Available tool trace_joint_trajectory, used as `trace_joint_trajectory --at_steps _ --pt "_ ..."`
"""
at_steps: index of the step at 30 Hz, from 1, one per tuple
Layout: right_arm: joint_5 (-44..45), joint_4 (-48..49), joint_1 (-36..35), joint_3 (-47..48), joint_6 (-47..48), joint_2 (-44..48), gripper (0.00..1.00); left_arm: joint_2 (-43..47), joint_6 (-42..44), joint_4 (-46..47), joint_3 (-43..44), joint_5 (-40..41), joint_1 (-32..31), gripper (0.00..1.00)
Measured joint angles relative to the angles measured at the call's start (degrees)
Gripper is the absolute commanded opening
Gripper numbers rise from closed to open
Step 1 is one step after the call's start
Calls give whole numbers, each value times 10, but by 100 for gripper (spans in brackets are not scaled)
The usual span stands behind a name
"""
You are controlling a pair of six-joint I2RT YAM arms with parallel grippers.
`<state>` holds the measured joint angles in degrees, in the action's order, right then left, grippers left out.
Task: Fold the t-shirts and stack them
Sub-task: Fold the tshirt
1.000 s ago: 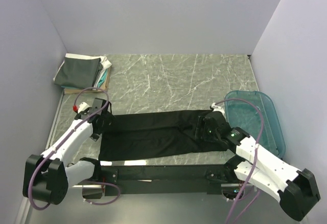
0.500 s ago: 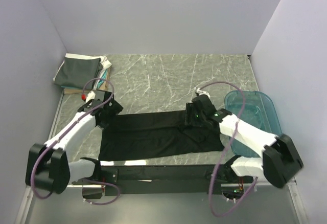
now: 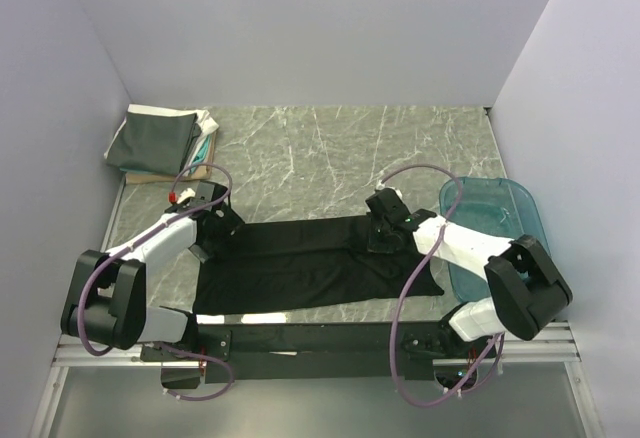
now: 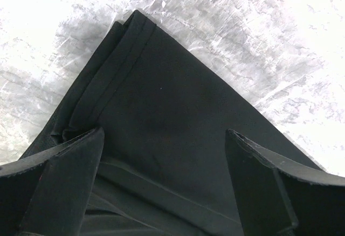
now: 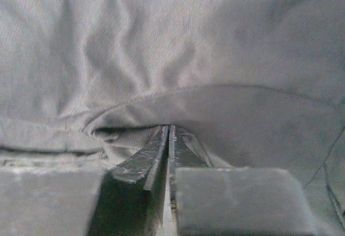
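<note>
Right pincer (image 5: 168,129) now tight on trousers (image 5: 161,47)

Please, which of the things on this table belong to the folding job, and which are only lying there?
For the job:
- black trousers, spread flat
- stack of folded shirts, far-left corner
- left end effector, open over a corner of the trousers
- right end effector, shut on the cloth

Lying about:
- teal plastic tub, at the right edge

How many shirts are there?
4: grey, white, teal and tan ones piled at the far left. More may hide underneath.
</note>
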<state>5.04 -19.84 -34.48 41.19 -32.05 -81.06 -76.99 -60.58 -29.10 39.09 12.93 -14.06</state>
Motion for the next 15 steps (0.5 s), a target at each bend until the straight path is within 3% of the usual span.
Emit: trace_joint_trajectory --at_steps 3,15 --pt "-14 -1 -1 -10 -5 15 0 0 1 2 0 2 0 99" --pt "-76 18 -32 -60 -63 92 0 0 1 2 0 17 0 99"
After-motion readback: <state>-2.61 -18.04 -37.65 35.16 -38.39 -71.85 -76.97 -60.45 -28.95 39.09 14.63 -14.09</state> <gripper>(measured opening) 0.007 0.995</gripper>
